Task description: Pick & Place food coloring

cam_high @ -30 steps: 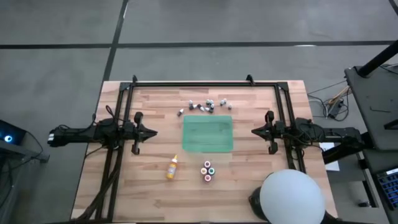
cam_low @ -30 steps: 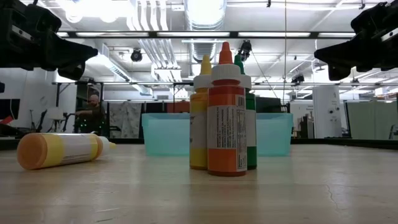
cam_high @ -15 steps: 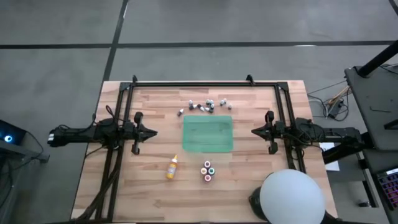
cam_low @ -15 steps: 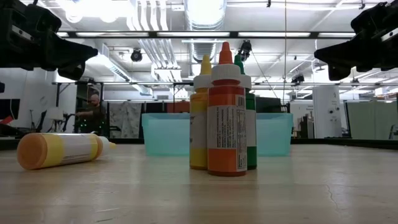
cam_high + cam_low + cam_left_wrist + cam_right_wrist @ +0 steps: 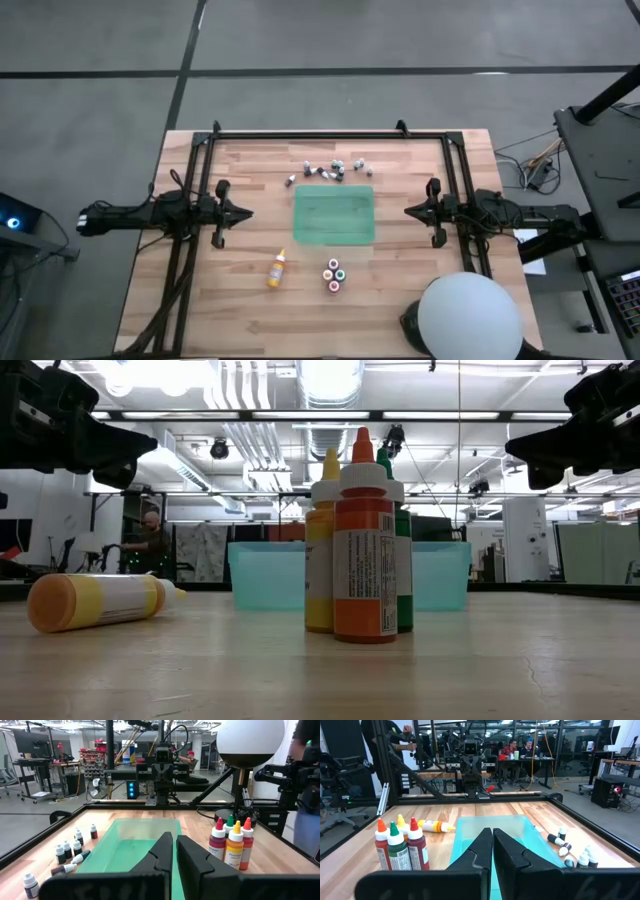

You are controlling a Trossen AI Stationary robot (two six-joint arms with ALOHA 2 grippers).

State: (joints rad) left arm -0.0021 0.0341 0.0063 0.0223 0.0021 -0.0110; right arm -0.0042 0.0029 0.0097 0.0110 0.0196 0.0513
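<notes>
The left claw [image 5: 243, 211] hangs clenched and empty over the table's [image 5: 200, 300] left side. Near the front edge a yellow-orange dropper bottle [image 5: 277, 269] lies on its side. The green tray [image 5: 334, 216] sits mid-table, with tiny bottles [image 5: 330, 170] scattered just behind it and four upright dropper bottles [image 5: 335, 274] clustered in front of it. The right claw [image 5: 411, 210] hangs clenched and empty over the right side, facing the left one. A white globe [image 5: 468, 318] stands at the front right corner.
</notes>
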